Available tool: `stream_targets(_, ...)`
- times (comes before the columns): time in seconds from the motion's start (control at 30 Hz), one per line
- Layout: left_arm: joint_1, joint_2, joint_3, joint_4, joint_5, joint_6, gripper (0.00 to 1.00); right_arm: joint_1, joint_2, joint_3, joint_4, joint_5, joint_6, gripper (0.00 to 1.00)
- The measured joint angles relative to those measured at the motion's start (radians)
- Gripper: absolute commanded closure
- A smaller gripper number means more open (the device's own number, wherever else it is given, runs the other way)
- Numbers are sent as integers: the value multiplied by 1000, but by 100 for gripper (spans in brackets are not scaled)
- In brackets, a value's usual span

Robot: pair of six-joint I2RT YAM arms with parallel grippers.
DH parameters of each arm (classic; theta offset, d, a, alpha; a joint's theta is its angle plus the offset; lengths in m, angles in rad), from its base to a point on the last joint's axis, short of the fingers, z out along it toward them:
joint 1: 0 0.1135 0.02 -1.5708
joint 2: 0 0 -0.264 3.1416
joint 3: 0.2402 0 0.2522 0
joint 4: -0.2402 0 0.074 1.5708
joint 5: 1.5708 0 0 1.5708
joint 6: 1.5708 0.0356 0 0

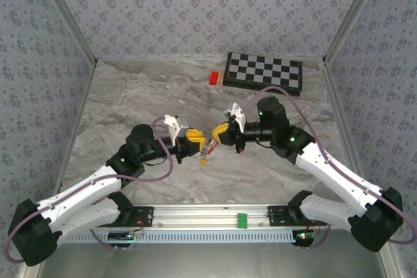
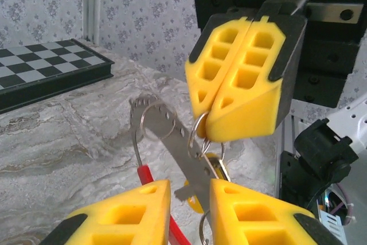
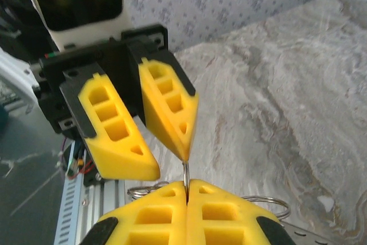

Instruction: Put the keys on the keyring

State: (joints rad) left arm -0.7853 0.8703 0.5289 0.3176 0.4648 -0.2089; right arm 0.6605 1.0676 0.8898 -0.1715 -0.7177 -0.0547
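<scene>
Left tool (image 2: 189,193) cropped, keyring (image 2: 146,174) half-hidden

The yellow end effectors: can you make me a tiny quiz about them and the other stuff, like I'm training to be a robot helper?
1. Which end effector pinches the thin metal ring?
2. True or false: the left end effector has its jaws apart.
3. What lies beside the chessboard? A. a red block B. a green cup C. a blue ball

Key: 1. The right end effector, shut on it. 2. True. 3. A.
</scene>
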Motion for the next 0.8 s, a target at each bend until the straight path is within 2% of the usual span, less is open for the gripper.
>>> stream_targets(0.33,7,-25,33,-95,42,65,75,3,77,45,-156,-39,-99,100)
stream_targets(0.8,8,22,59,-135,90,93,75,29,89,65,-166,-84,-130,100)
